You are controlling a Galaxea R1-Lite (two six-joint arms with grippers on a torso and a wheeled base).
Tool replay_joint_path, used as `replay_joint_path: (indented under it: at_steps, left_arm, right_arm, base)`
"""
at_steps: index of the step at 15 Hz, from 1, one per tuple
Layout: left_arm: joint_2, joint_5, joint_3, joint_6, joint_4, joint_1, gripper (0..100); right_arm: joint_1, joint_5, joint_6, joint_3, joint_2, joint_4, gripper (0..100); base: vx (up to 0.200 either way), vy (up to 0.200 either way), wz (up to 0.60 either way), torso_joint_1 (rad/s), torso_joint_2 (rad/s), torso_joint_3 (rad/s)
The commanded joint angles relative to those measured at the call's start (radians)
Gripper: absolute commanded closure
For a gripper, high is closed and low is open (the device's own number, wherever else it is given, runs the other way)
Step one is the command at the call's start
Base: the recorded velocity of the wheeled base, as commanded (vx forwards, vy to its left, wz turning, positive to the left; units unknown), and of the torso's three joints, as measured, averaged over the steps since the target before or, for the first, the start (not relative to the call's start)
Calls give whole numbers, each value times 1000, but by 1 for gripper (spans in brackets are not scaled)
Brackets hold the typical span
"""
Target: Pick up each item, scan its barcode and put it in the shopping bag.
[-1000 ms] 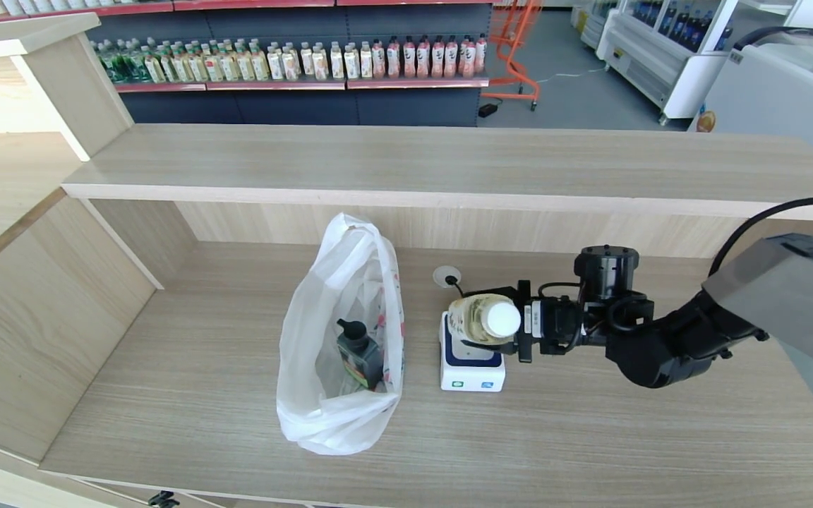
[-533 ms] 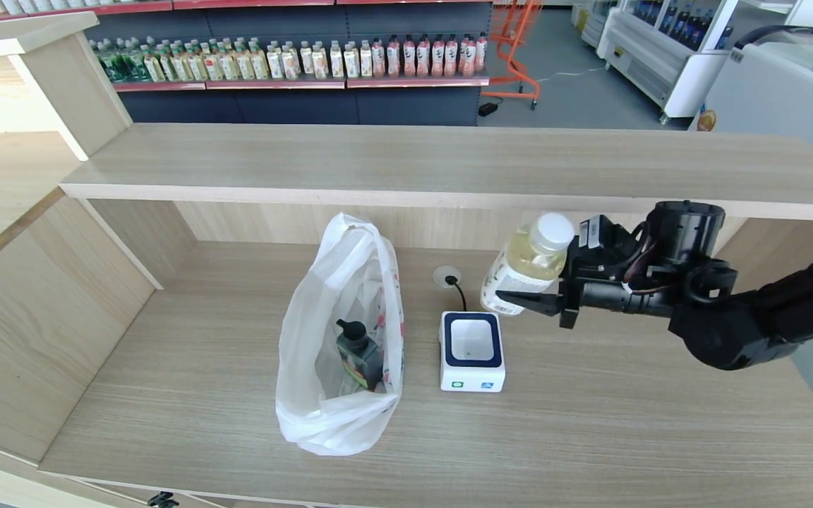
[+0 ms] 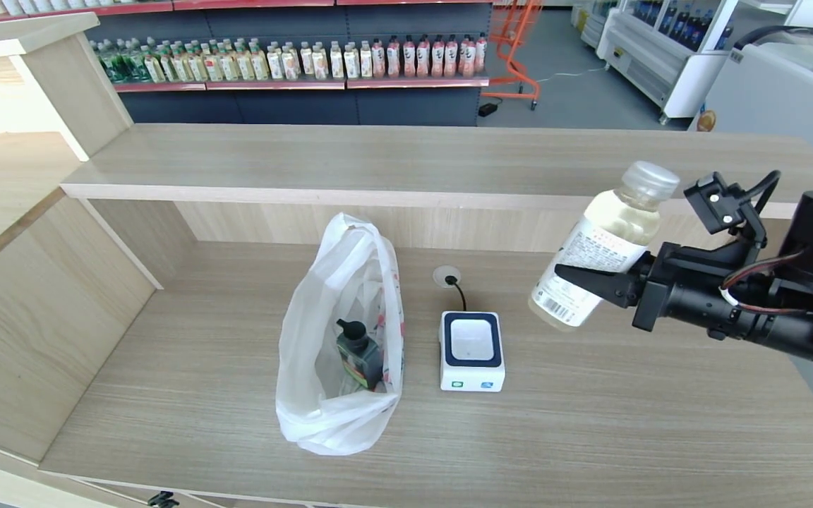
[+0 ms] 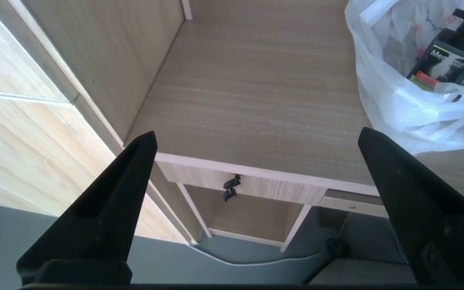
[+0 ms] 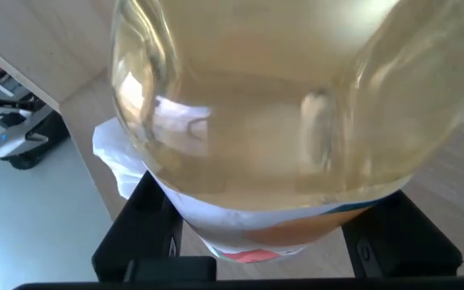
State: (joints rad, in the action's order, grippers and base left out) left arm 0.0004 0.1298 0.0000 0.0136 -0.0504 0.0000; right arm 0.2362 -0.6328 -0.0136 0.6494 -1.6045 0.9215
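My right gripper [image 3: 593, 282] is shut on a clear bottle of pale yellow drink [image 3: 600, 247] with a white cap, held tilted in the air to the right of and above the scanner [image 3: 472, 351]; its barcode label faces my head camera. Close up, the bottle [image 5: 288, 113] hangs between my right fingers [image 5: 147, 221]. The white shopping bag [image 3: 339, 331] stands open left of the scanner, a dark pump bottle [image 3: 358, 355] inside it. My left gripper [image 4: 264, 209] is open, off the counter's front left edge, near the bag [image 4: 413, 89] and the pump bottle [image 4: 445, 56].
The scanner's black cable runs to a grommet [image 3: 447, 275] at the back of the wooden counter [image 3: 590, 423]. A raised shelf [image 3: 413, 162] borders the back and a wooden side wall [image 3: 46, 317] the left. Store shelves with drinks stand behind.
My right gripper has lifted the bottle from over the scanner, carrying it up and to the right and tilting it so the cap points up-right. The bag and scanner stay put.
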Motion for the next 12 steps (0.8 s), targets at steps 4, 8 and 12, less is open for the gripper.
replay_joint_path:
  at_steps: [4,8,12]
  left_arm:
    - [0,1,0,0,0,0,0]
    - [1,2,0,-23,1,0,0]
    - [0,2,0,-15,0,0,0]
  right_arm:
    - [0,2,7,-62,81,0,100]
    - [41,44,135,-94,172,-87,100]
    - [87,116,142,-7,126,-178,100]
  base:
    - [0,0,0,0,0,0]
    - [0,200,0,-3,-1,2]
    - [0,100,0,8,7,-2]
